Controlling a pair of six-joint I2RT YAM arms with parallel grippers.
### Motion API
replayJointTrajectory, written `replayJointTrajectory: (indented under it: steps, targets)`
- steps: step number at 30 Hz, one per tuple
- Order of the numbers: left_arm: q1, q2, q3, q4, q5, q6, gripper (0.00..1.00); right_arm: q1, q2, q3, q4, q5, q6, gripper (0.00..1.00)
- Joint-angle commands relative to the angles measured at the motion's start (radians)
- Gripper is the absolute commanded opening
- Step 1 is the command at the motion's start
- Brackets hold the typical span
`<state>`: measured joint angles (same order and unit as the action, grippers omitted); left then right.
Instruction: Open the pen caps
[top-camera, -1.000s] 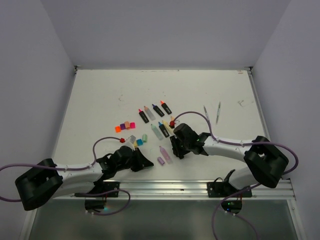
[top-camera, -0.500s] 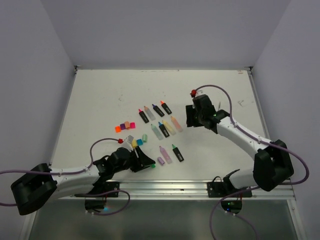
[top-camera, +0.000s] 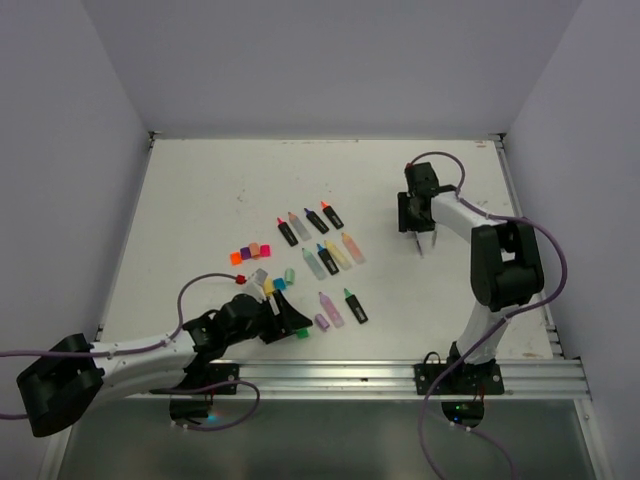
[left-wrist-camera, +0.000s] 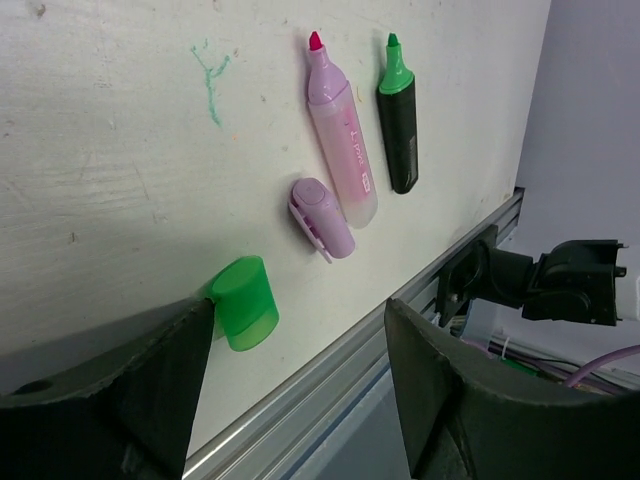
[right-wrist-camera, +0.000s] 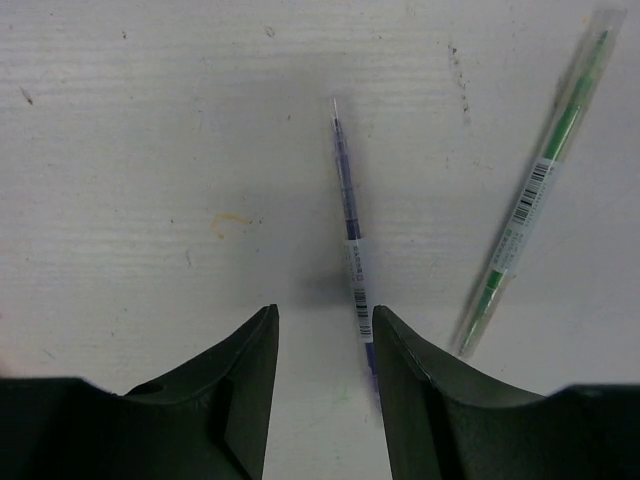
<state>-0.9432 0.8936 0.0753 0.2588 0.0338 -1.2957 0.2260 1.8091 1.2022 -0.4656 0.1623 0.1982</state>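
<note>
My left gripper (left-wrist-camera: 300, 318) (top-camera: 296, 324) stands open low over the table's front edge. A green pen cap (left-wrist-camera: 243, 303) (top-camera: 303, 333) lies loose on the table against its left finger. Further in lie a purple cap (left-wrist-camera: 322, 218), an uncapped pastel pink highlighter (left-wrist-camera: 343, 165) and an uncapped green-tipped black highlighter (left-wrist-camera: 398, 125). Several more caps (top-camera: 250, 252) sit in a cluster at mid left. My right gripper (right-wrist-camera: 323, 312) (top-camera: 419, 238) is open at the back right, above a thin blue pen (right-wrist-camera: 350, 250) whose near end runs just inside its right finger.
A thin green pen (right-wrist-camera: 525, 205) lies to the right of the blue one. Two rows of uncapped highlighters (top-camera: 318, 240) lie mid-table. An aluminium rail (left-wrist-camera: 330, 390) (top-camera: 330, 372) borders the front edge right by my left gripper. White walls enclose the table.
My left gripper has opened and the green cap now lies on the table. The green-tipped highlighter was laid down, and my right arm swung from there to the thin pens.
</note>
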Motion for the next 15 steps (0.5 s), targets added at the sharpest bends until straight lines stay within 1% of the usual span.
replayJointTrajectory:
  steps: [1, 3, 7, 12, 15]
  targets:
    - [-0.003, -0.016, 0.061, -0.070, -0.061, 0.073, 0.72, -0.014, 0.042, 0.085, -0.011, -0.007, -0.040, 0.45]
    - [-0.003, -0.016, 0.069, -0.073, -0.066, 0.085, 0.73, -0.023, 0.064, 0.103, -0.010, -0.027, -0.046, 0.43]
    - [-0.003, 0.001, 0.075, -0.066, -0.061, 0.096, 0.78, -0.036, 0.104, 0.109, -0.008, -0.021, -0.054, 0.37]
    - [-0.003, 0.014, 0.096, -0.064, -0.060, 0.119, 0.79, -0.056, 0.127, 0.103, 0.007, -0.057, -0.060, 0.32]
    - [-0.003, 0.021, 0.116, -0.075, -0.064, 0.134, 0.80, -0.057, 0.140, 0.091, 0.013, -0.082, -0.066, 0.25]
